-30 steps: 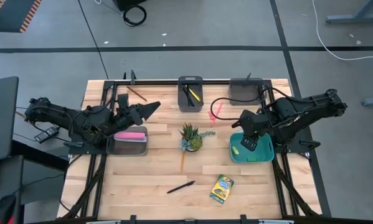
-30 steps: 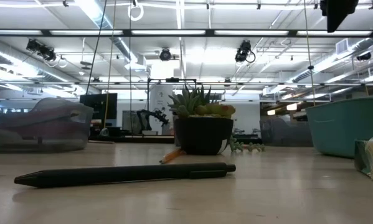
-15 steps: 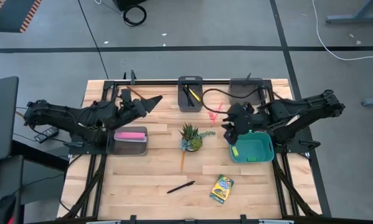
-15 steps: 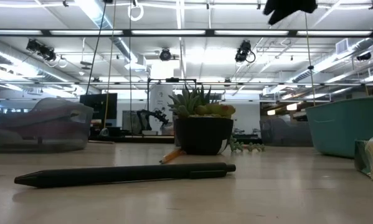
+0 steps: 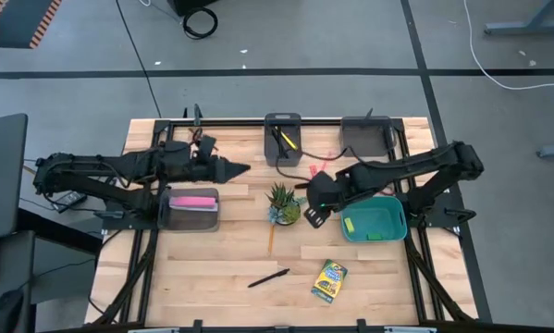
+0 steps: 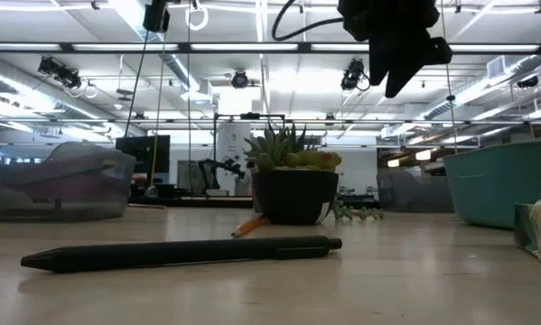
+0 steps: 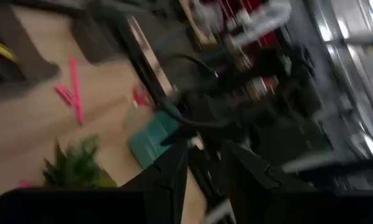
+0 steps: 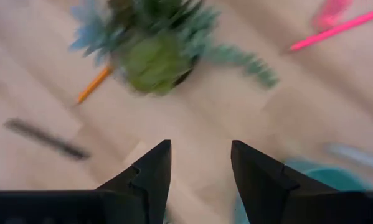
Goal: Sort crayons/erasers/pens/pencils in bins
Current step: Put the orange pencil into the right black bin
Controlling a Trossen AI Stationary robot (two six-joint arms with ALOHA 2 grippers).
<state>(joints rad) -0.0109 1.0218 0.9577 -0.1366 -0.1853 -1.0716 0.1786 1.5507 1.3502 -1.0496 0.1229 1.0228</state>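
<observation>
While the right gripper (image 5: 312,209) hangs above the table with its fingers (image 8: 150,171) spread apart and nothing between them, the potted plant (image 5: 283,203) stands just beside it, on the side toward the left arm, and the teal bin (image 5: 374,220) lies close on its opposite side. Pink pencils (image 5: 321,165) lie on the wood just beyond the gripper, toward the far edge of the table, where the dark grey bin (image 5: 282,139) holds a yellow pen (image 5: 288,141). An orange pencil (image 5: 270,240) lies nearer the front edge than the gripper, next to the plant; the black pen (image 5: 268,277) and the crayon box (image 5: 329,280) lie farther that way, well apart from it. The left gripper (image 5: 241,167) is raised with its fingers (image 7: 174,177) narrowly parted and empty; the grey bin (image 5: 194,210) holding a long pink bar (image 5: 192,201) sits just below and behind its tips.
</observation>
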